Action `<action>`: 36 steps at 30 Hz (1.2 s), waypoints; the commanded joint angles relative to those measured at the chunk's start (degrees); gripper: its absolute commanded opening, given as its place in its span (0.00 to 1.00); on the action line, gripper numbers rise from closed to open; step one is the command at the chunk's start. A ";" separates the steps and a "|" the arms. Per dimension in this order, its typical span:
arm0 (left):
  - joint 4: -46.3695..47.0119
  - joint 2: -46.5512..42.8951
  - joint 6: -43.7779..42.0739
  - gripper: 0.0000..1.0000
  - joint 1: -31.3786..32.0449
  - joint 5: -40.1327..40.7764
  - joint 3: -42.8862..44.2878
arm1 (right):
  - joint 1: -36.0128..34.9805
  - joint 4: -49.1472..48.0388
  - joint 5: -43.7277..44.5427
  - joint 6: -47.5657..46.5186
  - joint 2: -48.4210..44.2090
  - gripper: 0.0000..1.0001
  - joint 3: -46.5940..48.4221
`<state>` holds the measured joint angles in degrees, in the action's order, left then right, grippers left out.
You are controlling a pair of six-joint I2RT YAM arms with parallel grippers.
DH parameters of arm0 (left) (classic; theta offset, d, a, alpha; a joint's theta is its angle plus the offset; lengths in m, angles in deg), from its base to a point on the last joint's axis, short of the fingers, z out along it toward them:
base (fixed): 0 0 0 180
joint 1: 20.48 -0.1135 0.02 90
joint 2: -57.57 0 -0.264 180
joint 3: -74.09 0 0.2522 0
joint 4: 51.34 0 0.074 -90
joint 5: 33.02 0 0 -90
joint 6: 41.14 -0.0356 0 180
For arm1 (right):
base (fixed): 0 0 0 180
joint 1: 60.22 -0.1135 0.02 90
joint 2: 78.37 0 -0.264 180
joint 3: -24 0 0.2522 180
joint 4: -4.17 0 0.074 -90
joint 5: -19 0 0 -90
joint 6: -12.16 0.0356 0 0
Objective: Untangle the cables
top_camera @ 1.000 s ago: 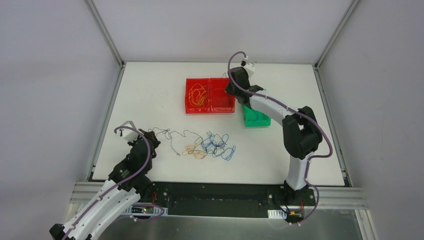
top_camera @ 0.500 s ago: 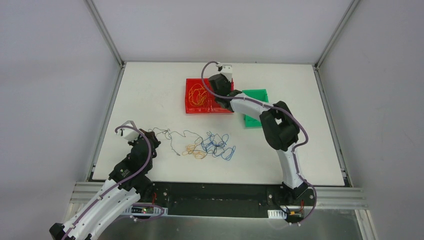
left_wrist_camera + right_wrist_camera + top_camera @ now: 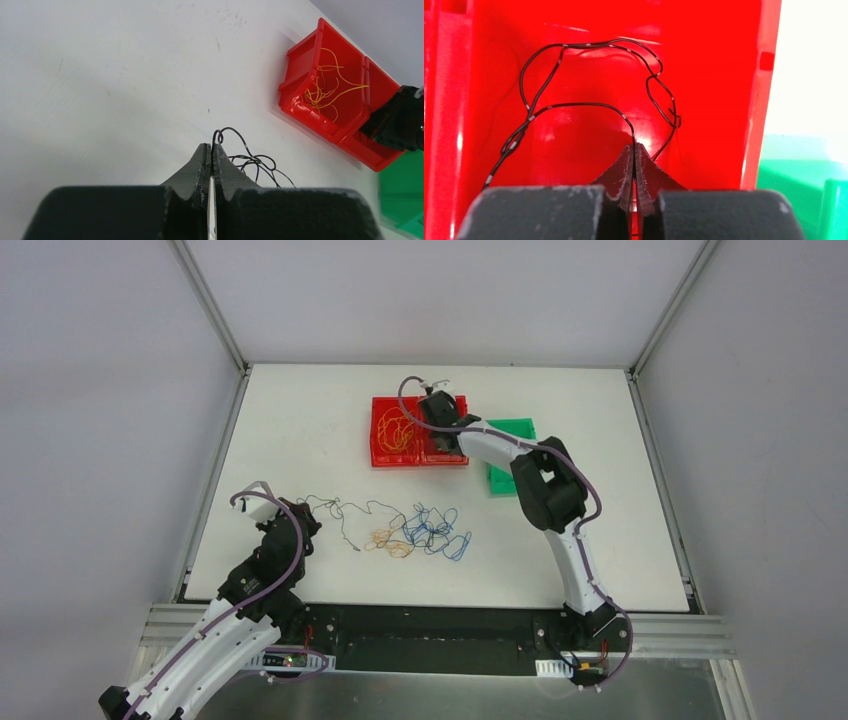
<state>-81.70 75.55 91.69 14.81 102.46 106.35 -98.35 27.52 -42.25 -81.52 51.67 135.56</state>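
Observation:
A tangle of thin cables lies on the table: a dark cable (image 3: 350, 510), an orange one (image 3: 388, 542) and a blue one (image 3: 435, 530). My left gripper (image 3: 305, 520) is at the tangle's left end. In the left wrist view it (image 3: 211, 149) is shut on the dark cable (image 3: 250, 162), whose curled end sticks out past the tips. My right gripper (image 3: 438, 412) is down in the right red bin (image 3: 447, 448). In the right wrist view it (image 3: 634, 147) is shut on another dark cable (image 3: 594, 105), which loops inside that bin.
The left red bin (image 3: 380, 430) holds yellow-orange cables (image 3: 398, 428). A green bin (image 3: 512, 430) stands just right of the red ones, partly under my right arm. White walls and metal rails border the table.
My right gripper has come down into the red bin's right compartment, with the dark cable in it. My left arm and the tangle have not moved.

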 commanded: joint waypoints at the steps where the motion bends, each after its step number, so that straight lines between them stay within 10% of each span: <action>1: 1.33 -0.36 -0.82 0.00 0.31 0.66 1.92 | 1.11 9.78 -5.51 -2.26 1.42 0.02 7.25; 23: 6.35 2.46 -5.27 0.00 0.31 -7.56 2.21 | 0.65 15.85 -9.97 7.70 -20.55 0.56 5.01; 36: 18.90 2.31 -16.08 0.00 0.31 -36.94 2.99 | -11.86 5.17 -14.55 12.97 -53.03 0.73 -30.71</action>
<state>-68.28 78.89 79.41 14.81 73.94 106.49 -107.60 37.83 -57.20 -72.01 8.70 113.55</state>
